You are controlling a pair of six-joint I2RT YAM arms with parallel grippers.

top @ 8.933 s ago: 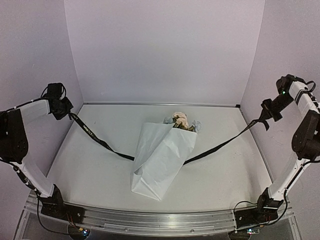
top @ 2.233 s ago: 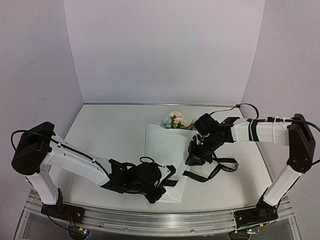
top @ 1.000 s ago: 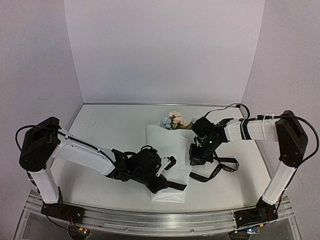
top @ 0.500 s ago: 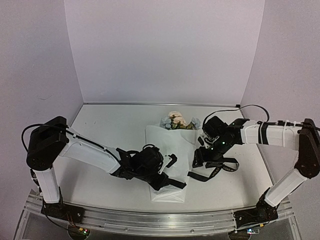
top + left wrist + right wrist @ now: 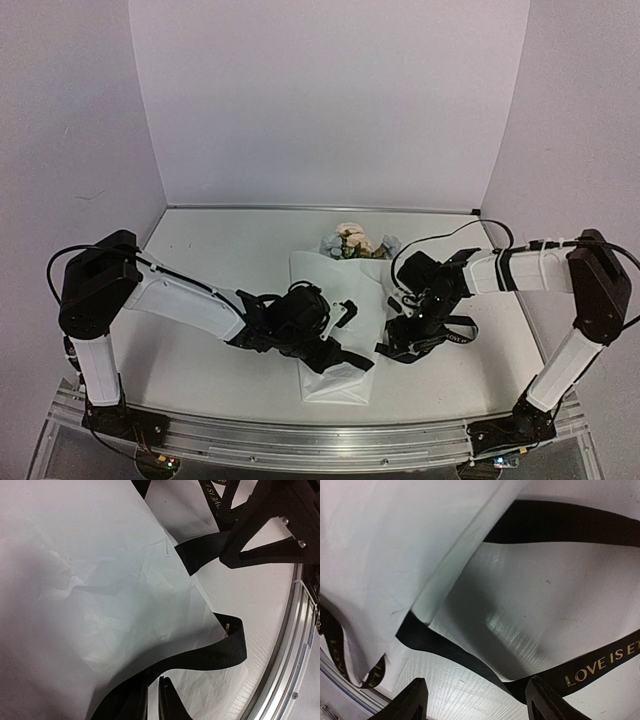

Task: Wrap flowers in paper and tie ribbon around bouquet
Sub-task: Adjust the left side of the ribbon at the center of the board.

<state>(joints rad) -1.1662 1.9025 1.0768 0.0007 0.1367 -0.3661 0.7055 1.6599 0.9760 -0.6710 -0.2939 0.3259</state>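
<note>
Two arms meet at the white-paper-coned peach-and-blue bouquet [image 5: 352, 272] on the bench [image 5: 200, 270]. Left wrist: left pincer [image 5: 150, 702], narrow, pinches the long black lettered ribbon [image 5: 215, 655], seemingly to hold it looped. Right wrist: right pincer [image 5: 480, 700] gapes wide, empty, over ribbon.

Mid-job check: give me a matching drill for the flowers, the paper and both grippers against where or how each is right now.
1 flowers
2 paper
3 left gripper
4 right gripper

A open, holding nothing
B shut on the ribbon
C poking out of the far end of the wrap
D lying folded on the table

Pairs: 1-C, 2-D, 3-B, 4-A
</note>
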